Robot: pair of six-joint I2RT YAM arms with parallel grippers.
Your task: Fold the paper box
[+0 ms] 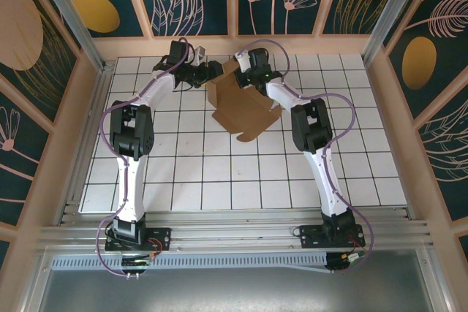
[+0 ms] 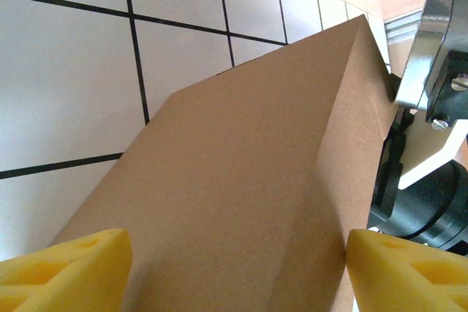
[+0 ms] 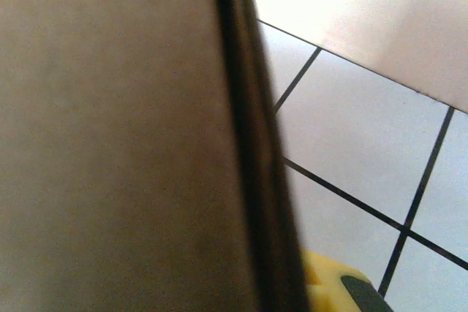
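Cardboard is basically mashed against the lens in the right wrist view: the paper box (image 3: 110,137) is a blurry brown wall across the left half with a dark edge running down it, and one yellow pad (image 3: 325,286) peeks out at the bottom just beside that edge. We can't see the other finger there because the sheet hides it, but the right gripper (image 1: 243,71) is pinched shut on a panel of the box. From the overhead view we get what the wrist cams can't give us, which is the overall layout. The box sits half-formed toward the far middle of the white tiled table (image 1: 190,173), with a flap and a rounded tab sticking out toward the near side and both arms meeting at its far edge. The left gripper (image 1: 208,74) is at the box's far-left corner. Its own camera shows its jaws spread wide, with the yellow fingertips (image 2: 66,268) low in the corners and a folded ridge of the box rising between them. Whether those pads actually touch the cardboard, we can't tell. That view also catches the right arm's metal and black hardware right at the box's far edge. The box's inside shows in the overhead view.
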